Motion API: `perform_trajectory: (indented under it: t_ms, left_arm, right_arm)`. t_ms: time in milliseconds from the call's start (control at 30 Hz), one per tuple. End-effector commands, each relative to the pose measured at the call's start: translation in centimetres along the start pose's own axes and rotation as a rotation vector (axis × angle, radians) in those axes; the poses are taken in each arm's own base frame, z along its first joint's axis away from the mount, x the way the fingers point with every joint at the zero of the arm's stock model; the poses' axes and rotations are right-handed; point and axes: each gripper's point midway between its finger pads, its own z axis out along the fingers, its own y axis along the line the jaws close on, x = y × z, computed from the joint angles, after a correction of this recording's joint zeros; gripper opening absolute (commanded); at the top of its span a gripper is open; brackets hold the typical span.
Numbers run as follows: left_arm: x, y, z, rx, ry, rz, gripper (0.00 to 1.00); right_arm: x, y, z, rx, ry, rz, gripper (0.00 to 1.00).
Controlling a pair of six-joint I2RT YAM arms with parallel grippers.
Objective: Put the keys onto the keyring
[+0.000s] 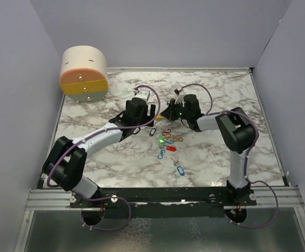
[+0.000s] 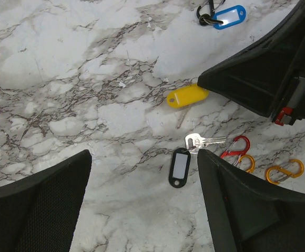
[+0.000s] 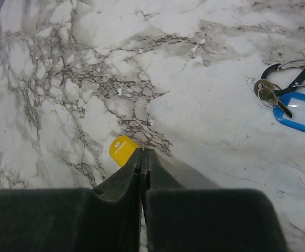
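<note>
Left end effector (image 2: pixel 142 157) is opened wide, nothing held. A black-tagged key (image 2: pixel 180 167), not shown by the right wrist view, lies on the table beyond its fingertips.

Right end effector (image 3: pixel 142 150) is closed, its tip touching the yellow key tag (image 3: pixel 121 149); whether the tag is gripped cannot be told.

Tag labels unreadable.

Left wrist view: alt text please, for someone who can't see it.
A yellow key tag lies on a marble table at the tip of the right gripper, which enters at upper right. Lower down, a black tag with a silver key sits on the table beyond the fingers of the open left gripper, beside a red clip and orange clips.
</note>
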Motion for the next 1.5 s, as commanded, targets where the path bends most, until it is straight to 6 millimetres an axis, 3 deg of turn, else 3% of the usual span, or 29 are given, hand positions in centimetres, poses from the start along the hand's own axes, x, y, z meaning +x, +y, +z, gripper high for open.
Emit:
perform_trajectory:
  t_ms: [0,333,733,967,1267,1467]
  left_arm:
    - [-1.4,-1.4,-0.6,0.079,-0.045,-0.018,0.83]
    - [-1.6,-3.8,-1.0,0.136,-0.053,0.012,0.82]
    - [-1.0,-6.4,-1.6,0.211,-0.044,0.024,0.81]
    - [0.8,-8.6,-1.9,0.273,-0.019,0.045,0.80]
    - [4.1,-9.9,-1.6,0.277,0.041,0.068,0.78]
    - [6.9,-10.3,-3.1,0.278,0.080,0.074,0.75]
  right_arm:
    - [-4.3,2.2,-2.5,-0.012,-0.164,-0.120,0.01]
    - [-6.3,3.8,-8.0,0.042,-0.262,-0.207,0.01]
    - [-5.1,1.7,-11.2,0.203,-0.254,-0.215,0.01]
    - [-5.7,-0.5,-13.1,0.371,-0.244,-0.215,0.01]
    - [-6.3,-0.9,-14.5,0.423,-0.276,-0.233,0.01]
    - [-6.5,-1.0,-14.9,0.435,-0.284,-0.232,0.01]
